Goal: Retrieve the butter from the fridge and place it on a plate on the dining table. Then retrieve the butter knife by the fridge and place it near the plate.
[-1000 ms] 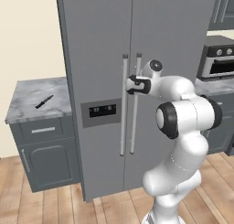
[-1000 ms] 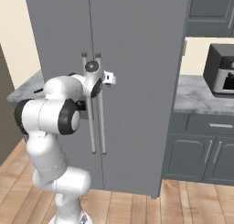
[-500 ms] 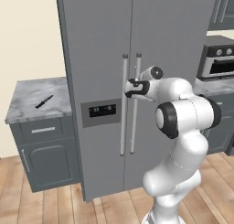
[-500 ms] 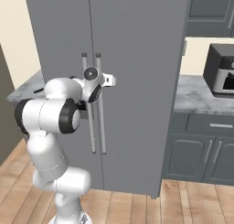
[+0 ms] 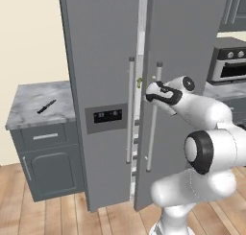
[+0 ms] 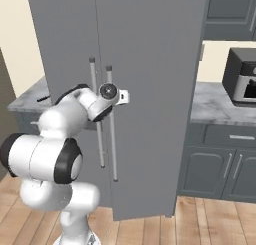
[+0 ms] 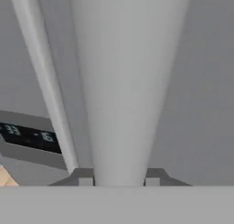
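The tall grey fridge (image 5: 101, 61) (image 6: 150, 64) stands right ahead, its right door swung slightly ajar so a narrow bright gap (image 5: 140, 61) shows between the doors. My gripper (image 5: 153, 93) (image 6: 112, 96) (image 7: 119, 177) is shut on the right door's bar handle (image 5: 154, 128) (image 7: 123, 81), which runs up between the fingertips in the hand view. A small greenish item (image 5: 139, 81) peeks through the gap. The butter is hidden. The black butter knife (image 5: 46, 106) lies on the small marble-topped drawer cabinet (image 5: 29, 114) left of the fridge.
The left door carries its own bar handle (image 5: 129, 109) (image 7: 45, 81) and the dark dispenser panel (image 5: 105, 116) (image 7: 27, 137). Right of the fridge a marble counter (image 6: 215, 104) with grey cabinets holds a dark oven (image 6: 242, 79) (image 5: 230, 66). Wooden floor lies below.
The right fridge door has swung out toward me, opening a gap between the doors. My gripper has come back with the handle still in it.
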Available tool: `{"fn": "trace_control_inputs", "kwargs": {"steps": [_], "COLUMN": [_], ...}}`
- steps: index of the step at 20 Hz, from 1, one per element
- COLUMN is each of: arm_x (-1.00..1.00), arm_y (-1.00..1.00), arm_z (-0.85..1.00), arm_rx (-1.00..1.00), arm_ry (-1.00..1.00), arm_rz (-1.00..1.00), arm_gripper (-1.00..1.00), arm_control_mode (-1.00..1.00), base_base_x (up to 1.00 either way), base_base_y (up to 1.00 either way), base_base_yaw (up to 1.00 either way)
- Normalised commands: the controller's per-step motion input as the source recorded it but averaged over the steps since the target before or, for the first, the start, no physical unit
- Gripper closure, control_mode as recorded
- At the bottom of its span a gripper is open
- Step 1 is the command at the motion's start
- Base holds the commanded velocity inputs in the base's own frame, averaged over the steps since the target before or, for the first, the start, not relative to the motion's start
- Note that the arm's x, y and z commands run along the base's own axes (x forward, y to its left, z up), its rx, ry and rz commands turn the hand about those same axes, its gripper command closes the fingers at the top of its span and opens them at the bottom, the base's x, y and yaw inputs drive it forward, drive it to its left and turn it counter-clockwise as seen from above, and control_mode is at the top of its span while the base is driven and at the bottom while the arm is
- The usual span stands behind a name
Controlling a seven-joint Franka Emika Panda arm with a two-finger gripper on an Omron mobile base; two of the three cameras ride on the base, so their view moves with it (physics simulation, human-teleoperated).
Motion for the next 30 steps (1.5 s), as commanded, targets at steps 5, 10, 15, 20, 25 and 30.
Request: {"fn": "trace_control_inputs", "kwargs": {"steps": [5,10,15,20,25,30], "arm_x": [-1.0,-1.0,-0.81,-0.22,0.03,-0.04], "arm_y": [-1.0,-1.0,-1.0,-0.08,-0.11,-0.03], "arm_z": [0.17,0.29,0.29,0.08,-0.01,0.07], "arm_rx": [0.0,0.0,0.0,0.0,0.0,-0.01], "arm_ry": [0.09,0.2,0.39,0.05,-0.02,0.03], "arm_rz": [0.25,0.17,0.06,0.0,0.01,-0.01], "arm_gripper": [1.0,1.0,1.0,1.0,-1.0,-1.0], "arm_control_mode": [-1.0,-1.0,-1.0,-1.0,-1.0,-1.0], "base_base_x": [0.0,0.0,0.0,0.0,0.0,0.0], "base_base_y": [0.0,0.0,0.0,0.0,0.0,0.0], "base_base_yaw": [0.0,0.0,0.0,0.0,0.0,0.0]}}
